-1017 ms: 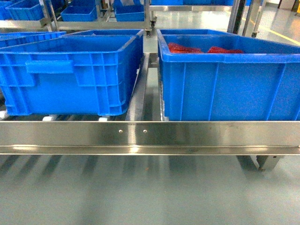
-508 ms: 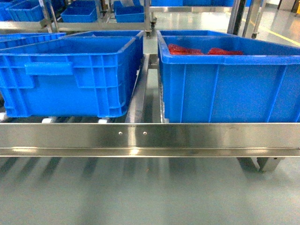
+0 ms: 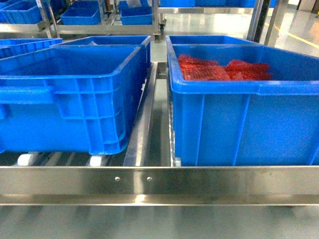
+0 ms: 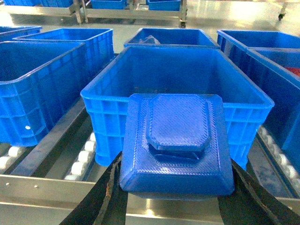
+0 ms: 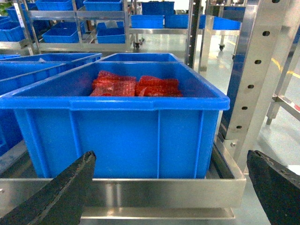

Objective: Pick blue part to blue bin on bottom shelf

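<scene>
1. Left gripper (image 4: 176,187): black fingers (image 4: 101,199) pressed against both sides of the blue textured plastic part (image 4: 177,143) with a raised octagonal top, pinching it. Seen only in the left wrist view.
2. Part is in the air just in front of the near rim of an empty blue plastic bin (image 4: 176,84), not inside it. That bin sits on the stainless steel roller shelf (image 4: 42,185), behind its front rail.
3. Right gripper (image 5: 171,187): fingers spread wide, nothing between them, facing the front wall of the blue plastic bin with red mesh-bagged parts (image 5: 136,85).
4. Head view: empty blue bin (image 3: 70,94) at the shelf's left side, the red-parts bin (image 3: 239,114) at the right, a steel divider rail (image 3: 144,124) between them. Neither gripper is visible there.
5. More blue bins in the row behind, and on racks in the background.
</scene>
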{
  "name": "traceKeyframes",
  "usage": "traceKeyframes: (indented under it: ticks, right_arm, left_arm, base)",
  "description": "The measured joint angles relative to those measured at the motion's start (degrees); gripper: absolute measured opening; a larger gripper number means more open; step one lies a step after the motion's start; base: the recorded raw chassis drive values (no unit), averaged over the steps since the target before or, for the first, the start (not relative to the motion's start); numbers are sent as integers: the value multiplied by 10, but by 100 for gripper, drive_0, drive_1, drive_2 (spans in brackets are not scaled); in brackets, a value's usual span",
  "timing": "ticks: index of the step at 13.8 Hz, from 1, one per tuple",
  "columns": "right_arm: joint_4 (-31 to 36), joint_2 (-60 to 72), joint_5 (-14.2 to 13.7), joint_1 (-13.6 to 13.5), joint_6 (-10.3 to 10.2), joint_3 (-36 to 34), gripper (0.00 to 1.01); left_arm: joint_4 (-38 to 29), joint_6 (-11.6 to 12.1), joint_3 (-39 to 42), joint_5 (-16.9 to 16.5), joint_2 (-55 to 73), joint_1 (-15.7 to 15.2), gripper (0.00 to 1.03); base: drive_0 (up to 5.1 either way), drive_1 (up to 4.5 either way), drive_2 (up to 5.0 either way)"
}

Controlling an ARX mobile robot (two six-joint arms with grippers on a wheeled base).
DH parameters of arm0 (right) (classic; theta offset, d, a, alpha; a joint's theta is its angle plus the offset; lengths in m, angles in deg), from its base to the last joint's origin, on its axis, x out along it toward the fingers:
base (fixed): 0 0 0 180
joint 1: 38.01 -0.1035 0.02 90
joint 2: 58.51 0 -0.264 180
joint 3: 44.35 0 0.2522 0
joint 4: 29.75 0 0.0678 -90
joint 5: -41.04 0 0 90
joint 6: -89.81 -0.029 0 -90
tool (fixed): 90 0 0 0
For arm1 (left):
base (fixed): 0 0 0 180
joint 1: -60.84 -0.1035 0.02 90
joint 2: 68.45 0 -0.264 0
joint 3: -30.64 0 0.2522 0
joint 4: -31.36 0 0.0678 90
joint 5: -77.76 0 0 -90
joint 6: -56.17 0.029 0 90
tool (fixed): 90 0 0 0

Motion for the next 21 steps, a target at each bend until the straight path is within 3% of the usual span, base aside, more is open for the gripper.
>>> traceKeyframes:
  ticks: [4, 8, 21]
  right_arm:
    - [3, 0, 0, 0, 0, 0, 98]
    - [0, 0, 0, 0, 0, 0, 98]
    - [0, 0, 0, 0, 0, 0, 98]
  left_arm:
    - [0, 0, 0, 0, 0, 0, 44]
    - [0, 0, 0, 0, 0, 0, 44]
    - [0, 0, 0, 0, 3, 0, 44]
  base:
    - [0, 0, 0]
    - [8, 429, -413]
    - [0, 0, 0]
